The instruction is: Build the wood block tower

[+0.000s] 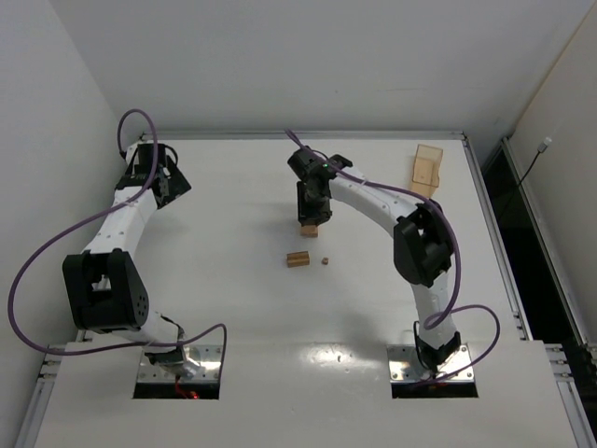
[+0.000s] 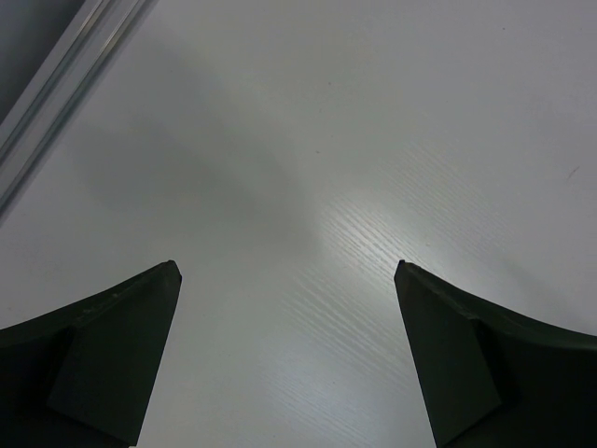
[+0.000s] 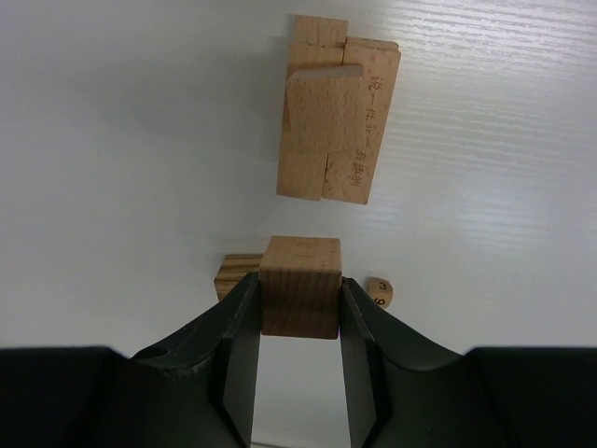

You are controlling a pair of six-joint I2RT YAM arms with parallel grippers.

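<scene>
Over the middle of the tabletop: the right gripper has its jaws partly closed on one wooden cube. It pinches two opposite side faces and holds the cube clear of the surface. By judgement, this grip leaves the underside free for a flat set-down.
Stack position: the tower is a low stack of bars about midway between the left and right edges, a little toward the far edge. In the right wrist view it lies just beyond the held cube, not touching it.
Spare stock: the loose bar lies flat on the near-edge side of the tower, partly hidden behind one finger.
Small part: the tiny bit sits near the loose bar, apart from it.
Idle tool: the left gripper has its jaws spread wide with nothing between them. It is near the far left corner, well apart from the tower, probably to keep the work zone free.
Non-task item: the amber box is near the far right corner.
Step in hand (judgement): placing the held cube on the tower.
Risk (judgement): the stack is narrow, so an off-centre release could topple it.
</scene>
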